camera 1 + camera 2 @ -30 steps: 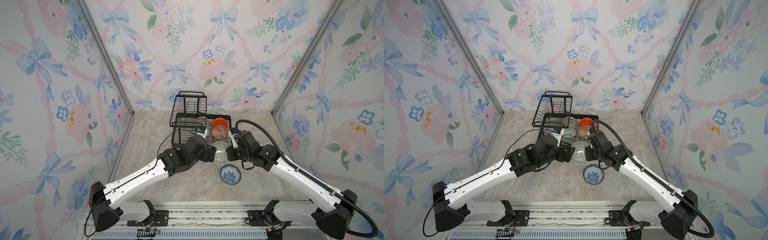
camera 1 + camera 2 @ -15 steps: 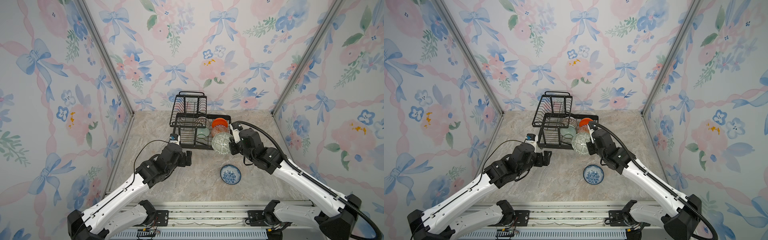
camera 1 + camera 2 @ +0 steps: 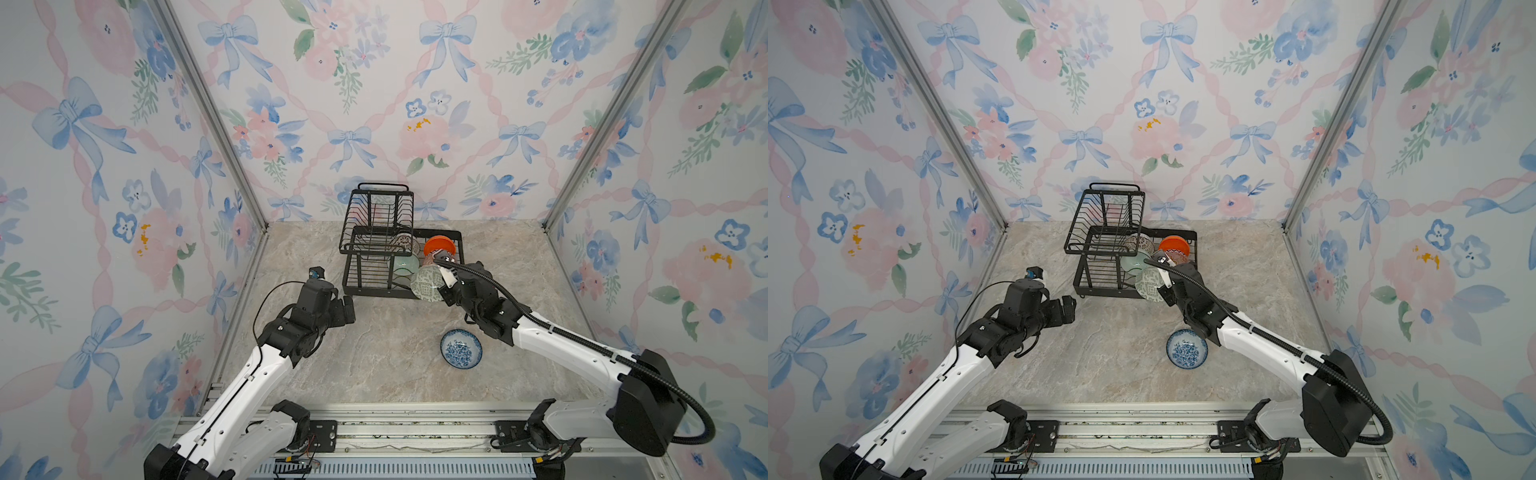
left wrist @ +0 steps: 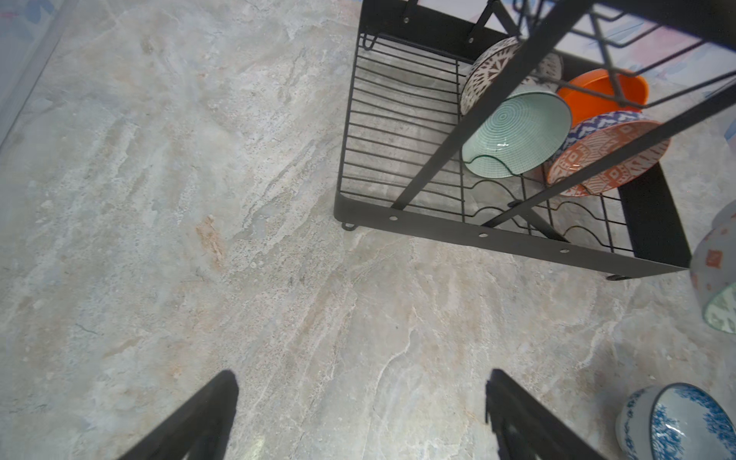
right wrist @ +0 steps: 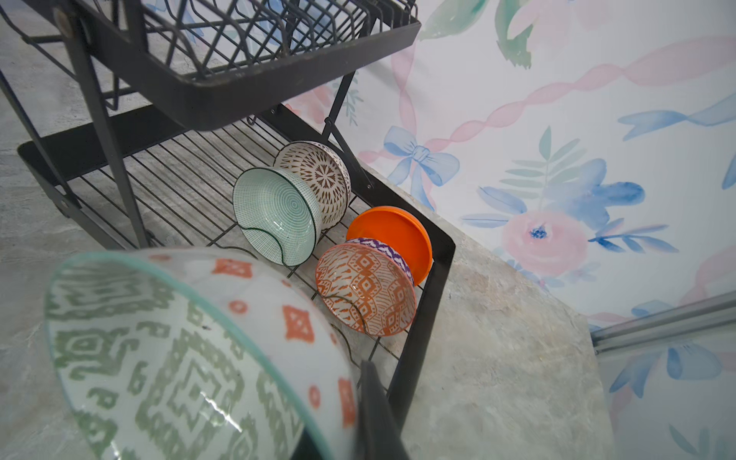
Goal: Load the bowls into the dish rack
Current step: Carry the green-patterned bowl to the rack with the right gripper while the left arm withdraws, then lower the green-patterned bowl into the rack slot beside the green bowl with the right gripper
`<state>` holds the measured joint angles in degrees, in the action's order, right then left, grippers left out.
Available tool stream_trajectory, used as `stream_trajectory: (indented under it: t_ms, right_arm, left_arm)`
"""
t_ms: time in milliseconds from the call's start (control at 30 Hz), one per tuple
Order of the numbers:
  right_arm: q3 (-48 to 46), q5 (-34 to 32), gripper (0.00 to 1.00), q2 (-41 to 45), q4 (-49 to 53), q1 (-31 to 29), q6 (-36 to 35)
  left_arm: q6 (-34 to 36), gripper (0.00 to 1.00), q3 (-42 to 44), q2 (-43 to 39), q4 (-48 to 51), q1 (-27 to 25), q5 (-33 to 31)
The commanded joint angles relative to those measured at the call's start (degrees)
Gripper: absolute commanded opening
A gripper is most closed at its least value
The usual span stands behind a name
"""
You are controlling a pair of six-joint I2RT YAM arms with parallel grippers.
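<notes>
One blue-white floral bowl (image 3: 461, 348) sits upright on the table (image 3: 374, 365), nearest. Beyond it, the left gripper (image 3: 347, 309) hangs wide open and empty. The right gripper (image 3: 441, 286) pinches the rim of the tilted grey-green patterned bowl (image 3: 426, 283) at the dish rack (image 3: 376, 292) front edge. Four bowls (image 5: 275, 215) stand on edge in the rack's lower tray.

One rack (image 3: 374, 292), six bowls (image 3: 405, 264): four racked ahead of the right claw (image 3: 442, 279), green bowl (image 3: 428, 284) in it, blue bowl (image 3: 461, 348) behind.

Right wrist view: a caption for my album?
Right tool holds a green-patterned bowl before four bowls standing in the dish rack.
</notes>
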<state>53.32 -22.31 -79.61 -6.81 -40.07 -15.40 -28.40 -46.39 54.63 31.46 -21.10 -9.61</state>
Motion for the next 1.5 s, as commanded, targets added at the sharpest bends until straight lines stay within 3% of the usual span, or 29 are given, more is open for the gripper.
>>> stream_trajectory:
  t_ms: [0, 200, 500, 767, 1467]
  right_arm:
    - [1.4, 0.6, 0.00, -3.4, -10.4, 1.3, -3.3]
    - [2.5, 1.3, 0.00, -10.2, -17.9, 3.8, -3.7]
    - [4.7, 2.8, 0.00, -18.7, -28.3, 5.9, -6.3]
    - [6.1, 6.0, 0.00, -23.9, -32.7, 5.9, -9.5]
    - [10.4, 4.7, 0.00, -36.6, -45.1, 2.5, -16.9]
  left_arm:
    - [2.9, 0.98, 0.1, 0.8, 0.6, 2.5, 2.6]
    - [4.5, 0.98, 0.2, 1.4, -0.1, 6.8, 5.9]
    - [5.4, 0.98, -0.2, 3.3, -0.3, 8.9, 7.6]
    - [5.2, 0.98, -0.8, 4.4, -0.3, 9.5, 8.7]
    - [4.2, 0.98, -2.1, 3.9, 0.1, 9.6, 11.4]
